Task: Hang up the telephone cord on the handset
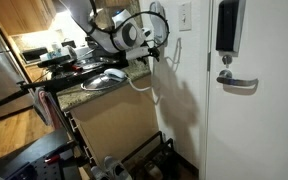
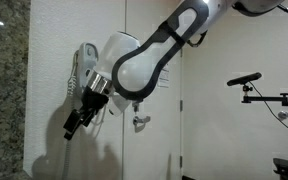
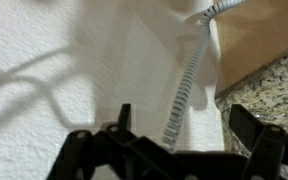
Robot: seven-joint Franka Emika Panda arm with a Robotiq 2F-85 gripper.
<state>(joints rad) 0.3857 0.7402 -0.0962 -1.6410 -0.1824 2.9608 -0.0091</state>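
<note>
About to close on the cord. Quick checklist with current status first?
1. Gripper open: ok.
2. Telephone cord lined up between the fingers in the wrist view: ok.
3. Cord far enough in to grip: cannot tell.
4. Handset visible on the counter in an exterior view: ok.
5. Granite counter clear of the gripper: cannot tell.

We see an arm (image 2: 159,50) of glossy white, rounded shells, with a broad dark band running along the inner curve of its links. At the seven o'clock end sits a pale grey collar (image 2: 97,86), then the matte black gripper (image 2: 72,128). In an exterior view a thin black cable (image 1: 162,20) loops at two o'clock of the wrist. In the wrist view the fingers (image 3: 124,120) are black, flat and angular.
</note>
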